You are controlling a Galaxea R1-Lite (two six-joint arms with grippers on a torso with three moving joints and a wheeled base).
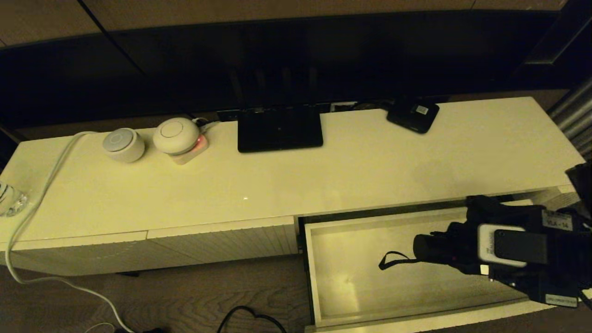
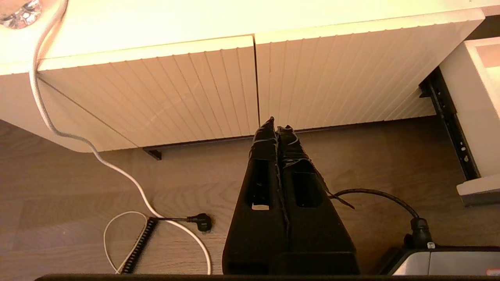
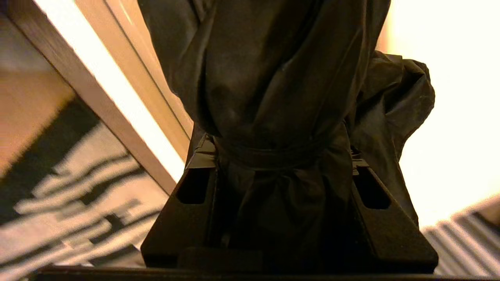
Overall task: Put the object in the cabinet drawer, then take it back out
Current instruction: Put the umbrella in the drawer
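Black umbrella (image 3: 273, 97) clamped in right gripper (image 3: 281, 164) jaws, held over open cabinet drawer (image 1: 323, 277). Left gripper (image 2: 276, 127) jaws closed, empty, near floor.

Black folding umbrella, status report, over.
Right gripper shut on black folding umbrella over open cream drawer. Left gripper shut, parked low by ribbed fronts. Nothing blocking.

Black tapered hand (image 2: 278, 128) fingers; black arm with white-labelled grey housing.
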